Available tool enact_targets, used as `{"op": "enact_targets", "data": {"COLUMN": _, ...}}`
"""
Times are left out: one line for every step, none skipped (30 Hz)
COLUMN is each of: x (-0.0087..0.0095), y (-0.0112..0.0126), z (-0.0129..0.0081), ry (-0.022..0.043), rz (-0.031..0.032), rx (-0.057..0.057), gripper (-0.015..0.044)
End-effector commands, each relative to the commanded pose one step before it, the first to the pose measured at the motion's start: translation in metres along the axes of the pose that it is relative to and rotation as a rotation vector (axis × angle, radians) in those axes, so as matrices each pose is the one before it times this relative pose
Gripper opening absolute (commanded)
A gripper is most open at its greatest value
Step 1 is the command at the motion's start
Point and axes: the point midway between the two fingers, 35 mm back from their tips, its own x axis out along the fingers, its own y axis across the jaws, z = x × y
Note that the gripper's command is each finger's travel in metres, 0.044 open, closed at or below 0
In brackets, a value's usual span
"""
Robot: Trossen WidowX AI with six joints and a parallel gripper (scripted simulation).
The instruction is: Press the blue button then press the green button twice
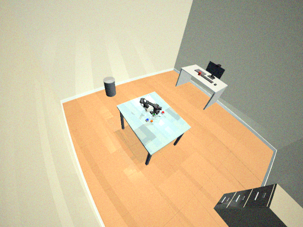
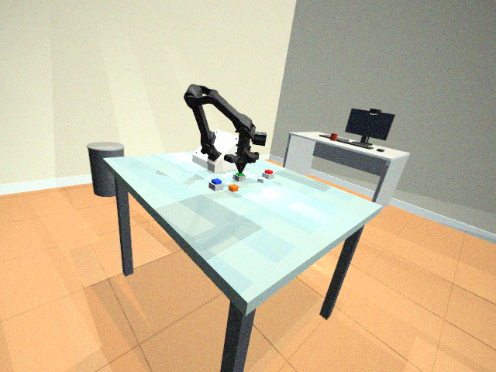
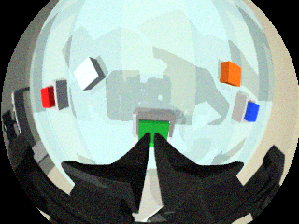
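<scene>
From the exterior view we see a pale, glossy desk (image 2: pixel 256 256) on 4 dark square legs. Past its middle, toward the far edge, sits the orange block (image 2: pixel 233 187), a small matte cube, with the blue button (image 2: pixel 216 181) just beside it on a grey base. Farther on, our pincer (image 2: pixel 240 170) points straight down with its dark tapered fingers drawn almost together, holding nothing, the tips at the flat square cap of the green button (image 2: pixel 239 174); whether they press it we cannot tell. In the wrist view the fingertips meet at the near edge of that green cap (image 3: pixel 153 127). The red button (image 2: pixel 268 172) and a small white block (image 2: pixel 260 180) lie toward the right edge, apart from the pincer. The arm's white base (image 2: pixel 200 159) stands near the far edge.
</scene>
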Motion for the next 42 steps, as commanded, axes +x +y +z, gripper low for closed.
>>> {"op": "enact_targets", "data": {"x": 0.00162, "y": -0.00117, "z": -0.00109, "ry": 0.00072, "rz": -0.00670, "rx": -0.0067, "gripper": 0.0020}}
{"op": "enact_targets", "data": {"x": 0.00000, "y": 0.00000, "z": 0.00000, "ry": 0.00000, "rz": 0.00000, "rx": 0.0000, "gripper": 0.0020}}
{"op": "enact_targets", "data": {"x": 0.00000, "y": 0.00000, "z": 0.00000, "ry": 0.00000, "rz": 0.00000, "rx": 0.0000, "gripper": 0.0020}}
{"op": "enact_targets", "data": {"x": 0.00000, "y": 0.00000, "z": 0.00000, "ry": 0.00000, "rz": 0.00000, "rx": 0.0000, "gripper": 0.0020}}
{"op": "enact_targets", "data": {"x": 0.00000, "y": 0.00000, "z": 0.00000, "ry": 0.00000, "rz": 0.00000, "rx": 0.0000, "gripper": 0.0020}}
{"op": "enact_targets", "data": {"x": 0.00000, "y": 0.00000, "z": 0.00000, "ry": 0.00000, "rz": 0.00000, "rx": 0.0000, "gripper": 0.0020}}
{"op": "enact_targets", "data": {"x": 0.00000, "y": 0.00000, "z": 0.00000, "ry": 0.00000, "rz": 0.00000, "rx": 0.0000, "gripper": 0.0020}}
{"op": "enact_targets", "data": {"x": 0.00000, "y": 0.00000, "z": 0.00000, "ry": 0.00000, "rz": 0.00000, "rx": 0.0000, "gripper": 0.0020}}
{"op": "enact_targets", "data": {"x": 0.00000, "y": 0.00000, "z": 0.00000, "ry": 0.00000, "rz": 0.00000, "rx": 0.0000, "gripper": 0.0020}}
{"op": "enact_targets", "data": {"x": 0.00000, "y": 0.00000, "z": 0.00000, "ry": 0.00000, "rz": 0.00000, "rx": 0.0000, "gripper": 0.0020}}
{"op": "enact_targets", "data": {"x": 0.00000, "y": 0.00000, "z": 0.00000, "ry": 0.00000, "rz": 0.00000, "rx": 0.0000, "gripper": 0.0020}}
{"op": "enact_targets", "data": {"x": 0.00000, "y": 0.00000, "z": 0.00000, "ry": 0.00000, "rz": 0.00000, "rx": 0.0000, "gripper": 0.0020}}
{"op": "enact_targets", "data": {"x": 0.00000, "y": 0.00000, "z": 0.00000, "ry": 0.00000, "rz": 0.00000, "rx": 0.0000, "gripper": 0.0020}}
{"op": "enact_targets", "data": {"x": -0.00333, "y": 0.00100, "z": 0.00078, "ry": -0.00004, "rz": 0.00567, "rx": 0.0060, "gripper": 0.0020}}
{"op": "enact_targets", "data": {"x": -0.00761, "y": 0.00012, "z": 0.00015, "ry": 0.00010, "rz": -0.00070, "rx": -0.0018, "gripper": 0.0020}}
{"op": "enact_targets", "data": {"x": -0.01159, "y": -0.00017, "z": -0.00023, "ry": 0.00017, "rz": -0.00165, "rx": -0.0025, "gripper": 0.0020}}
{"op": "enact_targets", "data": {"x": -0.00783, "y": -0.00036, "z": -0.00046, "ry": 0.00012, "rz": -0.00151, "rx": -0.0016, "gripper": 0.0020}}
{"op": "enact_targets", "data": {"x": -0.00263, "y": -0.00017, "z": -0.00021, "ry": 0.00004, "rz": -0.00058, "rx": -0.0005, "gripper": 0.0020}}
{"op": "enact_targets", "data": {"x": 0.00000, "y": 0.00000, "z": 0.00000, "ry": 0.00000, "rz": 0.00000, "rx": 0.0000, "gripper": 0.0020}}
{"op": "enact_targets", "data": {"x": 0.00000, "y": 0.00000, "z": 0.00000, "ry": 0.00000, "rz": 0.00000, "rx": 0.0000, "gripper": 0.0020}}
{"op": "enact_targets", "data": {"x": 0.00000, "y": 0.00000, "z": 0.00000, "ry": 0.00000, "rz": 0.00000, "rx": 0.0000, "gripper": 0.0020}}
{"op": "enact_targets", "data": {"x": -0.00089, "y": 0.00133, "z": 0.00109, "ry": -0.00010, "rz": 0.00038, "rx": 0.0000, "gripper": 0.0046}}
{"op": "enact_targets", "data": {"x": -0.00264, "y": 0.00404, "z": 0.00322, "ry": -0.00029, "rz": 0.00111, "rx": -0.0001, "gripper": 0.0072}}
{"op": "enact_targets", "data": {"x": -0.00430, "y": 0.00692, "z": 0.00517, "ry": -0.00044, "rz": 0.00176, "rx": -0.0001, "gripper": 0.0099}}
{"op": "enact_targets", "data": {"x": -0.00523, "y": 0.00899, "z": 0.00612, "ry": -0.00048, "rz": 0.00204, "rx": -0.0001, "gripper": 0.0125}}
{"op": "enact_targets", "data": {"x": -0.00505, "y": 0.00935, "z": 0.00573, "ry": -0.00041, "rz": 0.00186, "rx": -0.0001, "gripper": 0.0151}}
{"op": "enact_targets", "data": {"x": -0.00484, "y": 0.00967, "z": 0.00530, "ry": -0.00035, "rz": 0.00166, "rx": 0.0000, "gripper": 0.0178}}
{"op": "enact_targets", "data": {"x": -0.00462, "y": 0.00995, "z": 0.00486, "ry": -0.00029, "rz": 0.00147, "rx": 0.0000, "gripper": 0.0204}}
{"op": "enact_targets", "data": {"x": -0.00440, "y": 0.01022, "z": 0.00440, "ry": -0.00023, "rz": 0.00128, "rx": 0.0000, "gripper": 0.0230}}
{"op": "enact_targets", "data": {"x": -0.00417, "y": 0.01046, "z": 0.00394, "ry": -0.00019, "rz": 0.00108, "rx": 0.0001, "gripper": 0.0256}}
{"op": "enact_targets", "data": {"x": -0.00393, "y": 0.01067, "z": 0.00347, "ry": -0.00014, "rz": 0.00089, "rx": 0.0001, "gripper": 0.0283}}
{"op": "enact_targets", "data": {"x": -0.00368, "y": 0.01086, "z": 0.00300, "ry": -0.00011, "rz": 0.00069, "rx": 0.0002, "gripper": 0.0309}}
{"op": "enact_targets", "data": {"x": -0.00343, "y": 0.01103, "z": 0.00251, "ry": -0.00008, "rz": 0.00049, "rx": 0.0002, "gripper": 0.0335}}
{"op": "enact_targets", "data": {"x": -0.00317, "y": 0.01116, "z": 0.00203, "ry": -0.00006, "rz": 0.00029, "rx": 0.0003, "gripper": 0.0361}}
{"op": "enact_targets", "data": {"x": -0.00290, "y": 0.01127, "z": 0.00154, "ry": -0.00004, "rz": 0.00009, "rx": 0.0003, "gripper": 0.0387}}
{"op": "enact_targets", "data": {"x": -0.00262, "y": 0.01135, "z": 0.00105, "ry": -0.00003, "rz": -0.00010, "rx": 0.0004, "gripper": 0.0400}}
{"op": "enact_targets", "data": {"x": -0.00235, "y": 0.01141, "z": 0.00056, "ry": -0.00003, "rz": -0.00030, "rx": 0.0005, "gripper": 0.0400}}
{"op": "enact_targets", "data": {"x": -0.00205, "y": 0.01140, "z": 0.00007, "ry": -0.00003, "rz": -0.00050, "rx": 0.0005, "gripper": 0.0400}}
{"op": "enact_targets", "data": {"x": -0.00143, "y": 0.00910, "z": -0.00029, "ry": -0.00003, "rz": -0.00054, "rx": 0.0005, "gripper": 0.0400}}
{"op": "enact_targets", "data": {"x": -0.00077, "y": 0.00545, "z": -0.00032, "ry": -0.00002, "rz": -0.00039, "rx": 0.0003, "gripper": 0.0400}}
{"op": "enact_targets", "data": {"x": -0.00024, "y": 0.00182, "z": -0.00013, "ry": -0.00001, "rz": -0.00014, "rx": 0.0001, "gripper": 0.0400}}
{"op": "enact_targets", "data": {"x": 0.00000, "y": 0.00000, "z": 0.00000, "ry": 0.00000, "rz": 0.00000, "rx": 0.0000, "gripper": 0.0400}}
